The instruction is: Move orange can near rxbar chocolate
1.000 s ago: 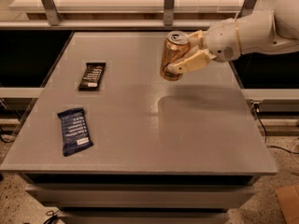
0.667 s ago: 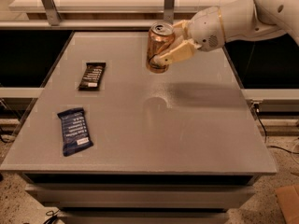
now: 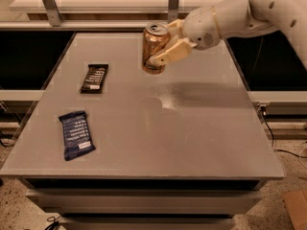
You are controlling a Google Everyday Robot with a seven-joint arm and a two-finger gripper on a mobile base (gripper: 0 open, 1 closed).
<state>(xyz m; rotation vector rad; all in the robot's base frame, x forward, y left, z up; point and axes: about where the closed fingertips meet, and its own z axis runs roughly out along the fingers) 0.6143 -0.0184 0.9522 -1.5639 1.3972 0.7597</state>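
Observation:
The orange can [image 3: 154, 48] is copper-orange with a silver top and hangs tilted above the far middle of the grey table [image 3: 192, 138]. My gripper [image 3: 165, 46] reaches in from the upper right and is shut on the can, with cream fingers [image 3: 173, 51] wrapped around its right side. The rxbar chocolate [image 3: 94, 77] is a small flat dark bar with white text, lying on the table's far left. The can is to the right of it, about a can's height away.
A larger blue wrapped bar [image 3: 76, 134] lies near the table's front left. A metal rail with upright posts [image 3: 50, 6] runs behind the table's far edge. Dark gaps flank the table on both sides.
My gripper has carried the orange can leftward over the table, closer to the rxbar chocolate. Both bars lie where they were.

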